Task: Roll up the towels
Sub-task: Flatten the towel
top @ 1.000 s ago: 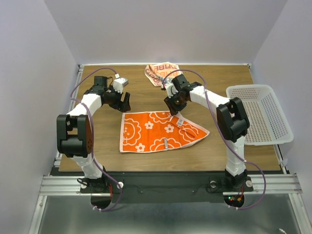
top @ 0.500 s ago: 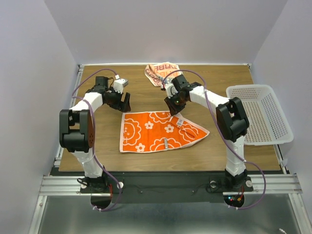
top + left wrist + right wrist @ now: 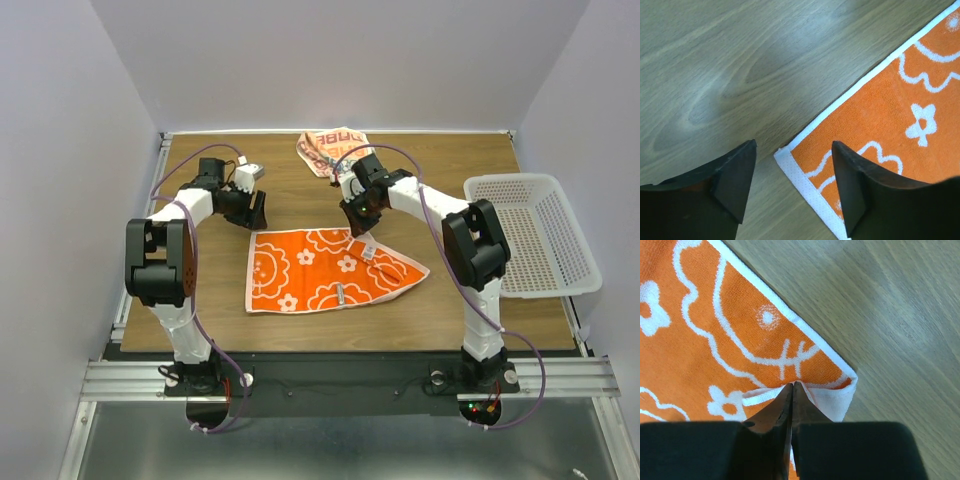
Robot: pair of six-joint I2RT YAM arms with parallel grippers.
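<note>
The orange towel (image 3: 320, 270) lies spread flat on the table (image 3: 450, 165). Only its far right corner is turned over and shows the orange underside. The second towel (image 3: 330, 148) is a crumpled heap beyond the far edge of the orange towel and does not touch it. The basket (image 3: 510, 181) stands well apart on the right of the orange towel.

The main change in the last second is at the right gripper (image 3: 792, 385). Its jaws were partly apart above the turned far right corner, and now they are pressed together with no gap between them. The tips sit exactly on the white fold, so I judge that they nip the thin cloth there, although the cloth inside the tips is hidden. The orange towel itself has not shifted.

The left gripper (image 3: 792, 150) stays at the far left corner of the orange towel. Its jaws stand wide, one on each side of the white hem, and they hold nothing. They have started to narrow a little.

For the task this means that one far corner is probably secured and the other one is not yet. In my opinion the left jaws must close on their corner before the far edge can be turned toward the near edge evenly. If only the right side pulls, the roll may become skewed
</note>
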